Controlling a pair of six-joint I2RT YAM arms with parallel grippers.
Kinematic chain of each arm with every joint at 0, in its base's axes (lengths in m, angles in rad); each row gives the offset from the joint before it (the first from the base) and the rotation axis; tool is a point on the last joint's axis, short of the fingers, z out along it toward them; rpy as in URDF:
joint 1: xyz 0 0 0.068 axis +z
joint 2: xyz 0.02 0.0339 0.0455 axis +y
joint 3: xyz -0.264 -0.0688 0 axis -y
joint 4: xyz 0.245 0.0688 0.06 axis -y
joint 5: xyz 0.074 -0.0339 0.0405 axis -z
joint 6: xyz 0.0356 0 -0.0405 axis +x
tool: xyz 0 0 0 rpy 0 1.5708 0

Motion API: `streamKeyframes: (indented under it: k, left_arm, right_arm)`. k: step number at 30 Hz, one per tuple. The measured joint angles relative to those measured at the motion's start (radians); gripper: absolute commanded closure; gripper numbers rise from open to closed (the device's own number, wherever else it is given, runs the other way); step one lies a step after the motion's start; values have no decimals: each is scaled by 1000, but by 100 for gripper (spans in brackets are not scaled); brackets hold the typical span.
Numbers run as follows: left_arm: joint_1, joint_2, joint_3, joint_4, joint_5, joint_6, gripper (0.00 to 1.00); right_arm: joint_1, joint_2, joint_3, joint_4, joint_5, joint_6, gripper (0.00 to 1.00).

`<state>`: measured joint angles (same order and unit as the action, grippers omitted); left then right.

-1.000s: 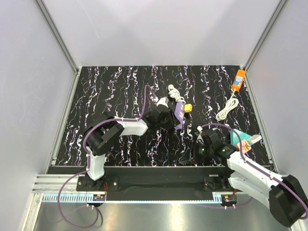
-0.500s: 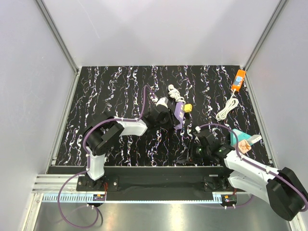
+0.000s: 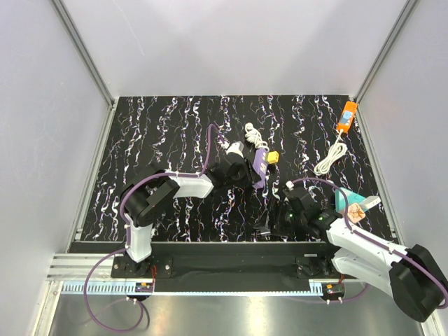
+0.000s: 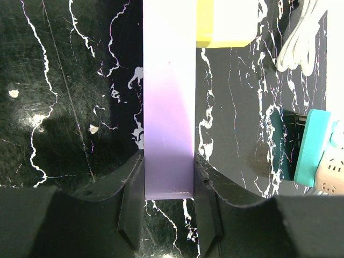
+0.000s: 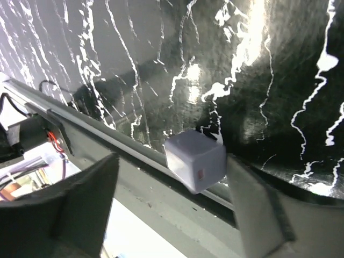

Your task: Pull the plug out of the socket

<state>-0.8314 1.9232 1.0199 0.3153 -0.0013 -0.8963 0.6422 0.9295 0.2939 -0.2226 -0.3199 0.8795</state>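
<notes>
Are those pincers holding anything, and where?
Left pincer clamps the purple socket strip by its near end. Right pincer is open; a pale cube lies between its jaws, ungripped.

I see a small pale lavender cube plug, sitting loose on the dark marbled mat between my right gripper's spread fingers, nearer the right-hand one, a long purple socket strip, lying flat, reaching straight out from my left gripper, its near end clamped between the fingers
</notes>
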Motion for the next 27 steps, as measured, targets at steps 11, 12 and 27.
streamKeyframes:
  k: [11,12,27]
  left_arm:
    - [1,0,0,1,2,2,100]
    - [1,0,0,0,2,2,100]
    - [9,0,-17,30,20,0,100]
  right_arm:
    - [-4,37,203,-235,191,-75,0]
    - [-11,56,247,-251,216,-92,0]
    - [-495,400,511,-77,23,-332,8]
